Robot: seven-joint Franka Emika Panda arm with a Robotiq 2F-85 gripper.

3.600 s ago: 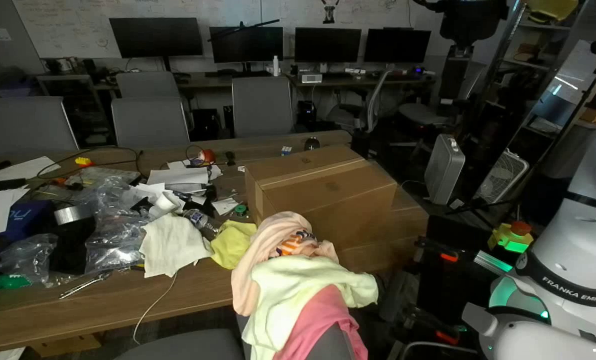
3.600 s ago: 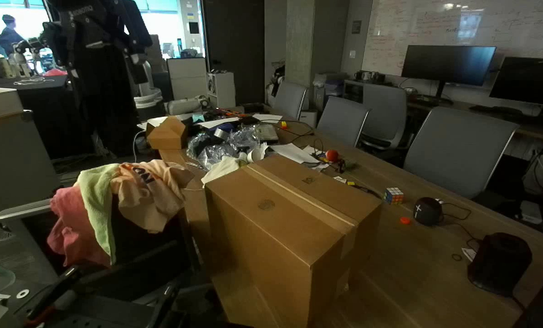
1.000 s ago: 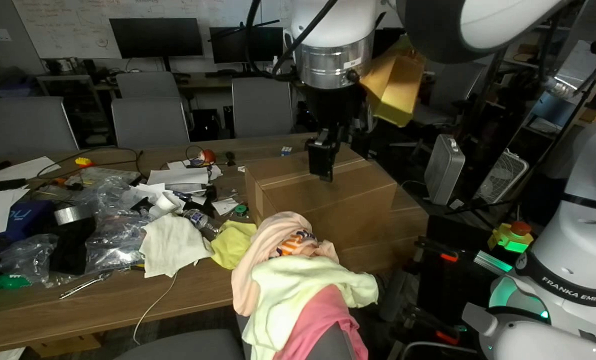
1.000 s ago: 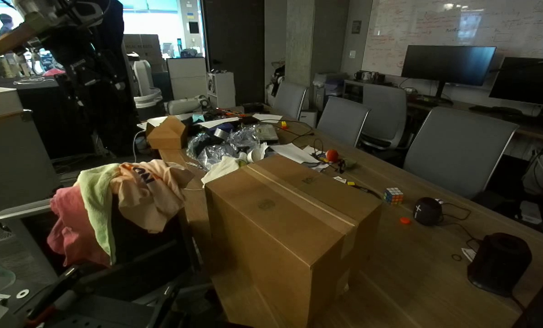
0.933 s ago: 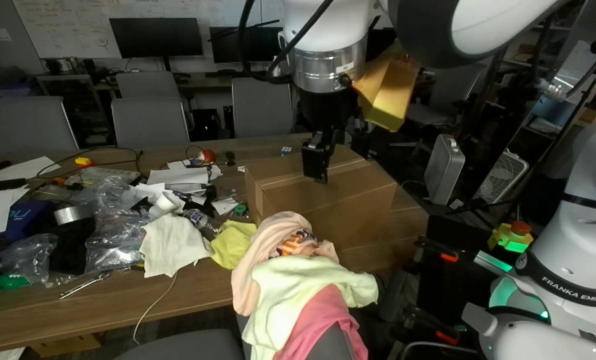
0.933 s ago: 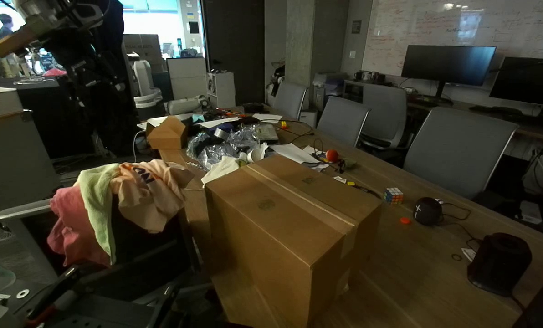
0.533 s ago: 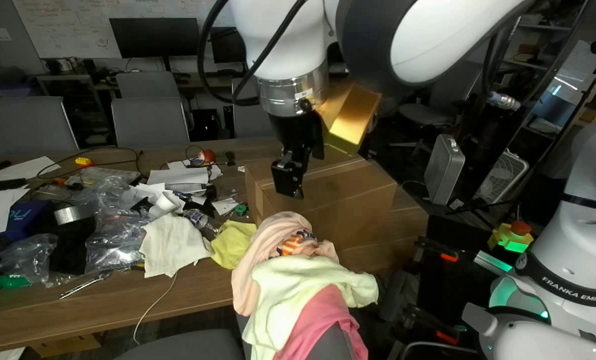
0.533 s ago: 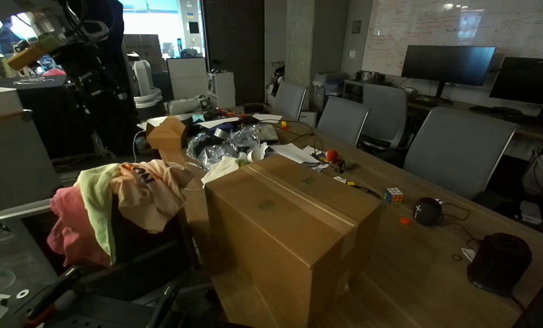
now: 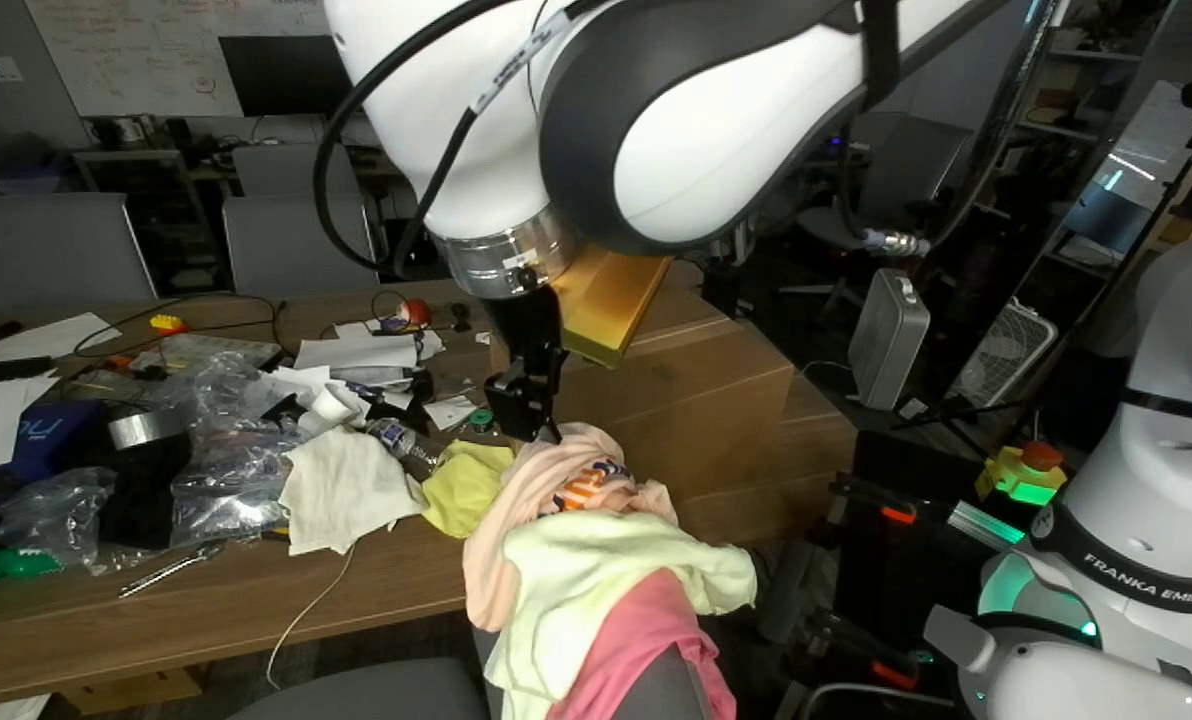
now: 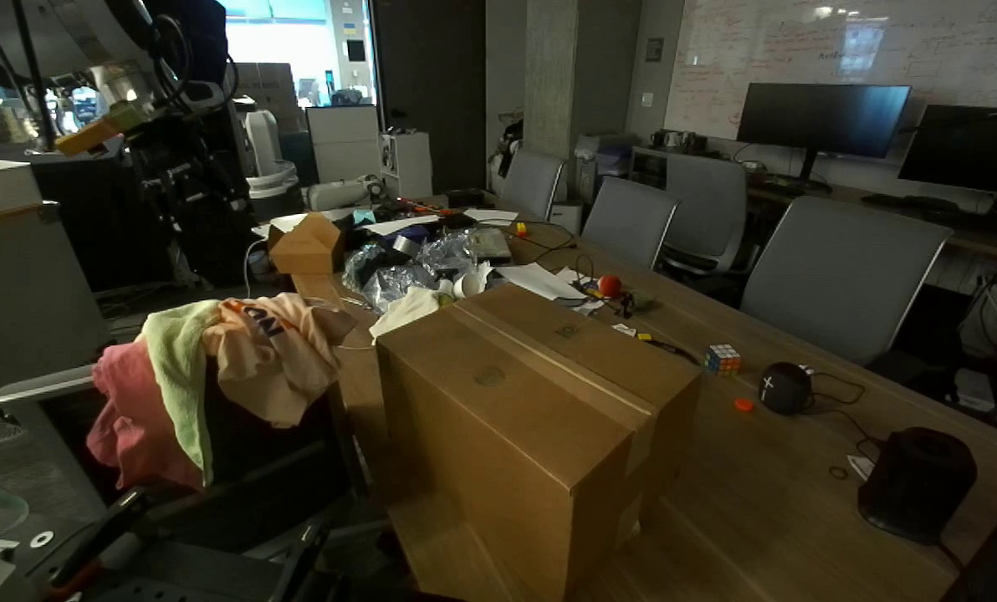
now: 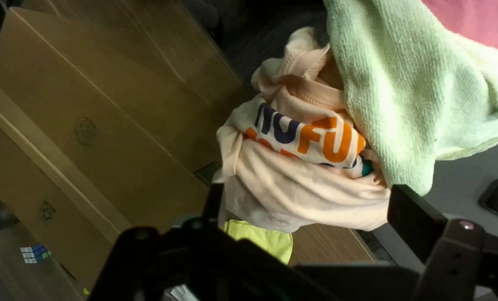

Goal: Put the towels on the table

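Observation:
A peach cloth with orange and dark print (image 9: pixel 516 545) hangs over a chair back, with a pale green towel (image 9: pixel 586 570) and a pink cloth (image 9: pixel 646 640) beside it; all three show in both exterior views. In the wrist view the peach cloth (image 11: pixel 282 188) lies beyond and between my fingers, the green towel (image 11: pixel 412 92) to its right. My gripper (image 9: pixel 538 432) is open, well above the peach cloth; its fingers (image 11: pixel 307 188) are wide apart. There is no contact. A white cloth (image 9: pixel 346 490) and a yellow cloth (image 9: pixel 468 485) lie on the table (image 9: pixel 206 620).
A large cardboard box (image 9: pixel 696 420) stands on the table right beside the hanging cloths. Plastic wrap (image 9: pixel 226 470), papers (image 9: pixel 356 352) and a bottle (image 9: pixel 401 440) clutter the table. A white cord (image 9: pixel 306 610) hangs over its edge. The chair seat (image 9: pixel 376 695) is in front.
My arm has come into view, then moved left and down in an exterior view, from above the box to well above the peach cloth. The cloths have not moved.

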